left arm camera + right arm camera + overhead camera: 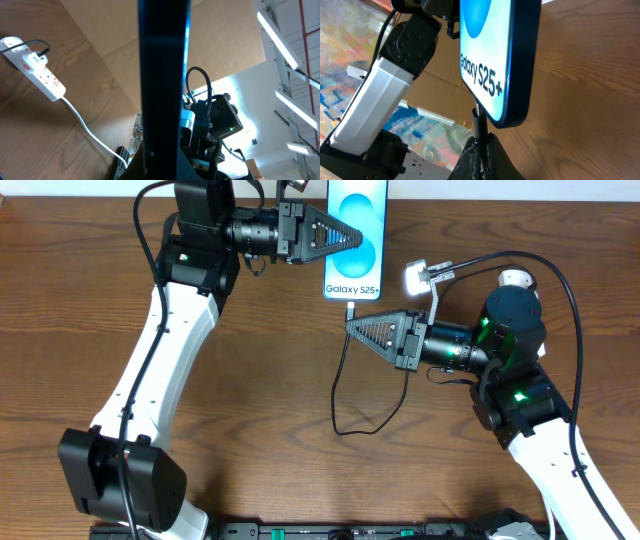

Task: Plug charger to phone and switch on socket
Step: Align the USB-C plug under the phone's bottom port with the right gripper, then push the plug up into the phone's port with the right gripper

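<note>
The phone (357, 220), cyan-blue screen reading "Galaxy S25+", is at the back middle with my left gripper (355, 237) shut on its side. In the left wrist view the phone (162, 60) is a dark edge-on bar between the jaws. My right gripper (350, 323) is shut on the charger's plug (480, 122), just below the phone (495, 55). The plug tip meets the phone's bottom edge; how deep it sits is hidden. The charger's black cable (340, 405) loops over the table. The socket (42, 75) lies flat, with a white adapter (9, 44) at its far end.
The socket's white cord (85, 127) trails across the wood. My right arm (500, 350) fills the right side, and the left arm (165, 350) runs diagonally along the left. Cardboard walls stand at the table's left and right sides.
</note>
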`<state>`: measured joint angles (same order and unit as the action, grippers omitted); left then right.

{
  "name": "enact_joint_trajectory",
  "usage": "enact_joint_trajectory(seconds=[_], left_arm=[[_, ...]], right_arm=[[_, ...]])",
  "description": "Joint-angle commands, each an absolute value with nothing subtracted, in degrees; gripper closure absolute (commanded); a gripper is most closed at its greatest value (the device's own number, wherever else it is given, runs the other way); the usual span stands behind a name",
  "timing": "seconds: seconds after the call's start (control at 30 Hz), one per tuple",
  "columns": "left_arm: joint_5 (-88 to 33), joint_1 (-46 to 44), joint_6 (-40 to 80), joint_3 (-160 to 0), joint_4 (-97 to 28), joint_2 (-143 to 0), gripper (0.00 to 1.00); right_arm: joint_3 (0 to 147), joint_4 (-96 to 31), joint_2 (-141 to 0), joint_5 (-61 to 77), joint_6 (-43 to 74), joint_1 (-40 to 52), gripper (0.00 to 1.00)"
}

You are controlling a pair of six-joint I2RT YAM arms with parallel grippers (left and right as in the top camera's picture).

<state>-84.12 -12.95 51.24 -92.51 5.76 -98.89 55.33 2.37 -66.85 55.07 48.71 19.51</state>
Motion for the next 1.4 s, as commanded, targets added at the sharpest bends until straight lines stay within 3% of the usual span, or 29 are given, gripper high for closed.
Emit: enact_joint_trajectory(seconds=[0.0, 1.37], left_arm=[[-85.71, -12.78, 51.68, -93.58, 6.09, -98.48, 0.93], [-86.63, -12.78, 51.72, -93.58, 6.07, -98.48, 0.93]], right_arm=[[55.51, 2.37, -66.65, 54.59, 47.55, 19.05, 0.99], [55.51, 3.46, -66.65, 51.29, 49.34, 19.05, 0.99]])
